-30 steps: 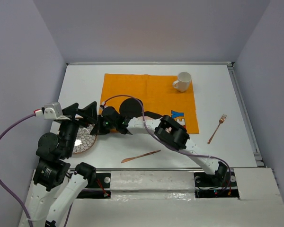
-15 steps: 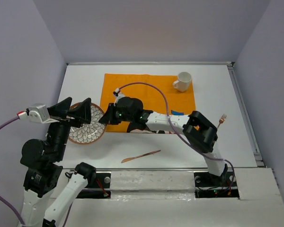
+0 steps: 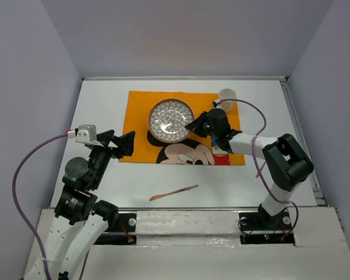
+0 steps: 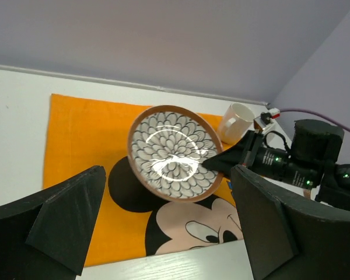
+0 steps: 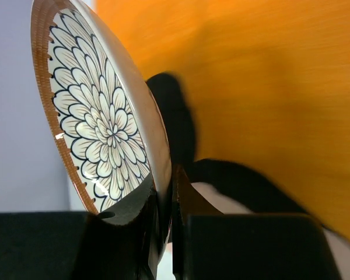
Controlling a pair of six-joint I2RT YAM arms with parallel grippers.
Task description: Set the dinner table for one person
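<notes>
While the large matte-white rectangular dinner table (image 3: 99, 105) is overlaid at its far middle by an orange Mickey Mouse cloth (image 3: 141, 111), a round, brown-rimmed, petal-patterned plate (image 3: 171, 120) is held tilted over that cloth, clamped at its right rim by the right gripper (image 3: 194, 125). The left gripper (image 3: 119, 142) is spread open beside the cloth's near left corner.

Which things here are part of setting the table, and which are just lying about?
Part of the job: plate, held tilted in the right gripper over the orange cloth; mug; knife; dinner table.
Just about: purple cables; left gripper, open and empty.
</notes>
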